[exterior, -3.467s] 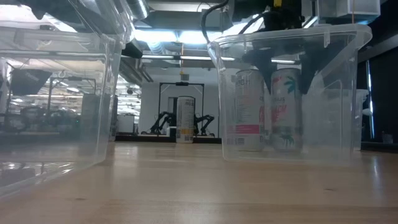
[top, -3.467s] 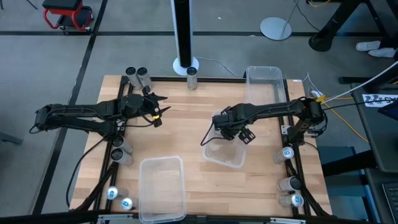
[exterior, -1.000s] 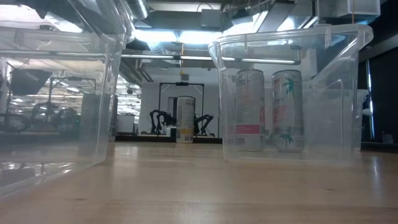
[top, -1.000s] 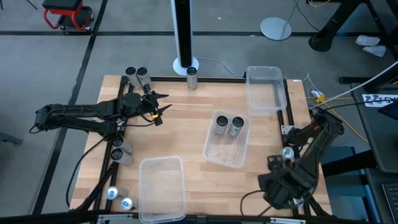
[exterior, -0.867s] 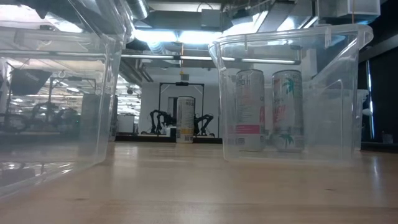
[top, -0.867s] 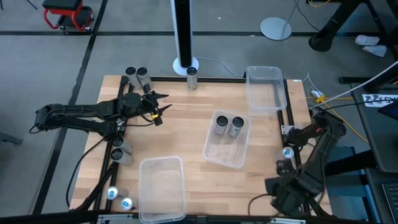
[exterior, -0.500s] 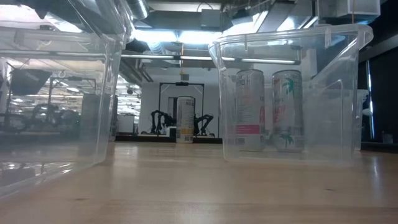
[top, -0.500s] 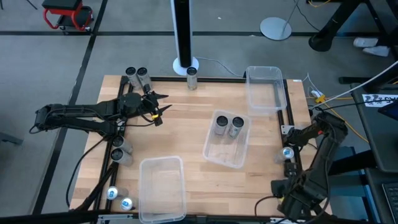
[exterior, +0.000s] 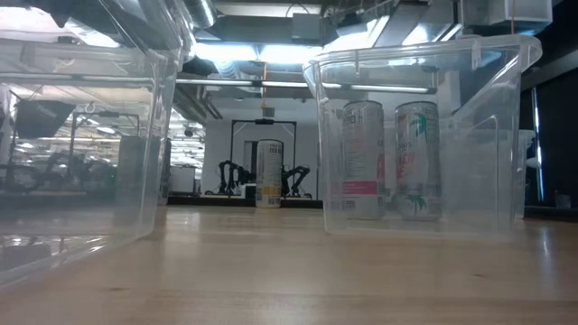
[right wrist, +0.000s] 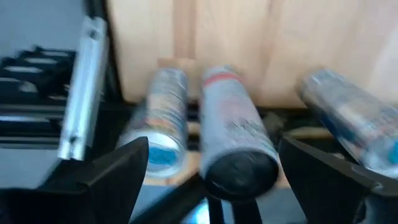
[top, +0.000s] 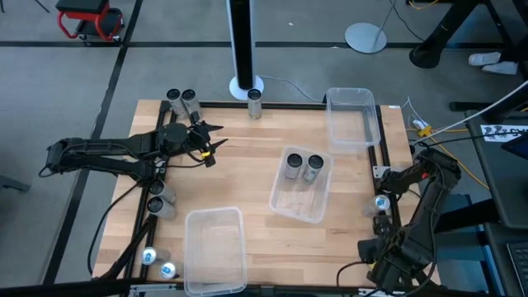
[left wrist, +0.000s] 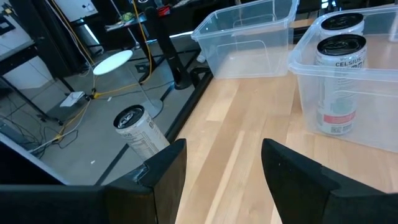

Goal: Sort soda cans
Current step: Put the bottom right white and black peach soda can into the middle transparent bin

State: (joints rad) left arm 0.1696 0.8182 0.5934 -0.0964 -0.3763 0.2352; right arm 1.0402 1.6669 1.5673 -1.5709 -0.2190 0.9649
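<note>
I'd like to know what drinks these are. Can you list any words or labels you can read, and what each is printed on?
"CELSIUS": on the nearer can standing in the clear bin, seen from the left wrist camera.
The smaller print lower on that can is too small to read.
The labels on the cans in front of the right gripper are too blurred to read.

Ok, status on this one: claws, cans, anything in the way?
Right claw open over a dark-topped can at the table's near right corner. Left claw empty, parked far left. Two cans in the middle bin. Nothing blocking.
</note>
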